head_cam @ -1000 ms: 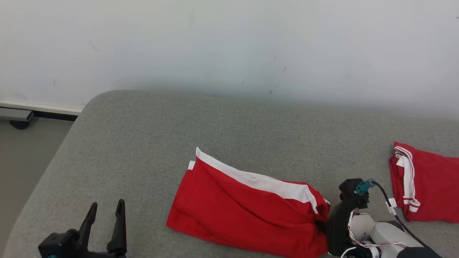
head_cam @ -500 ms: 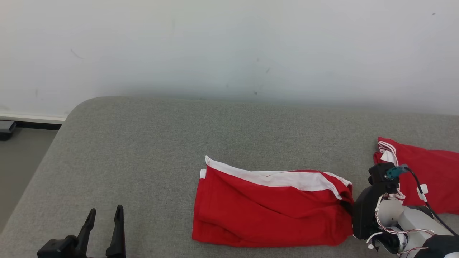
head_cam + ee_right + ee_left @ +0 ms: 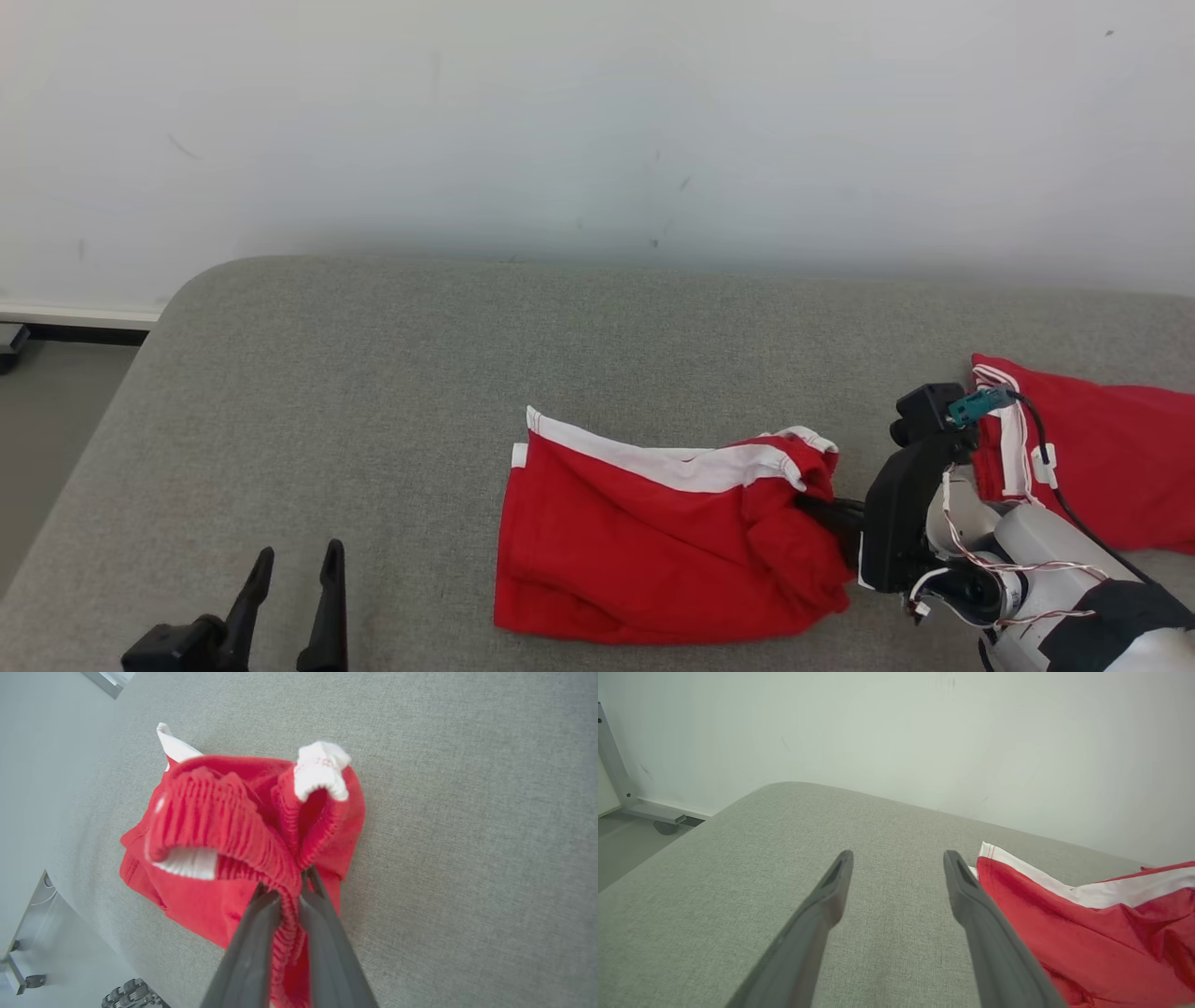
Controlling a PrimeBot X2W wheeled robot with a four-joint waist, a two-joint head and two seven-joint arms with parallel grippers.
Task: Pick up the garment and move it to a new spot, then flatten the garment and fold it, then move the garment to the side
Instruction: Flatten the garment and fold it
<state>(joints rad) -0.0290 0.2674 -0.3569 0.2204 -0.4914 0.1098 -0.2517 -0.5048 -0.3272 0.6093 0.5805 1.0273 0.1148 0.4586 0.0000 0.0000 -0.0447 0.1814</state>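
Observation:
The garment [image 3: 653,551], red with a white band, lies on the grey cushion [image 3: 373,392], its right end bunched and lifted. My right gripper [image 3: 814,510] is shut on that ribbed red edge. In the right wrist view the fingers [image 3: 252,933] pinch the gathered hem of the garment [image 3: 210,826], and my right gripper [image 3: 289,890] has red cloth between its tips. My left gripper [image 3: 299,553] stands open at the lower left, apart from the cloth. In the left wrist view my left gripper [image 3: 898,855] holds nothing, with the garment [image 3: 1087,933] just to its right.
A second red garment with white stripes [image 3: 1092,457] lies at the right, behind my right arm. A pale wall runs along the cushion's far side. The cushion's rounded left edge drops to the floor [image 3: 47,411], where a metal frame leg [image 3: 626,798] stands.
The head camera has shifted. My right gripper has drawn the held end of the garment leftward, so the cloth is shorter and bunched at that end. My left gripper stays open.

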